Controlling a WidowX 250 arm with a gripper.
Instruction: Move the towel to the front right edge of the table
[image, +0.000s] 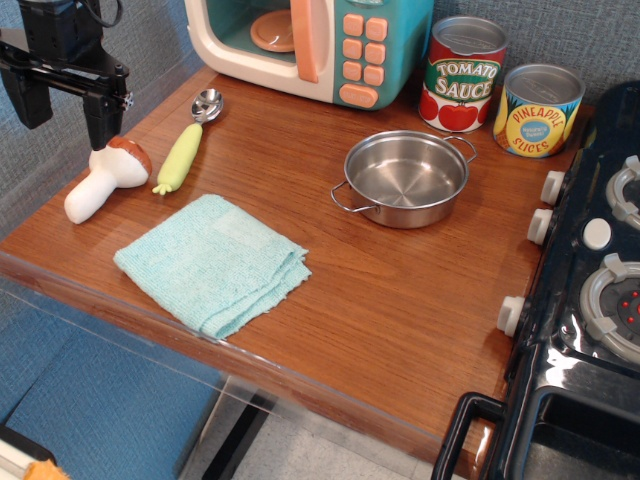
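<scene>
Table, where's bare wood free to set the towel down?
Biggest free patch: table front right, between towel, pan and stove. Smaller strip between spoon and pan. Crowded: back edge with microwave and cans, left corner with mushroom under gripper.

- Below my gripper (66, 108), the toy mushroom (103, 182) blocks descent.
- Right of it, bare table (400, 290) lies open between towel (213, 262) and stove (590, 300).
- The pan (405, 178) stands farther right.
</scene>
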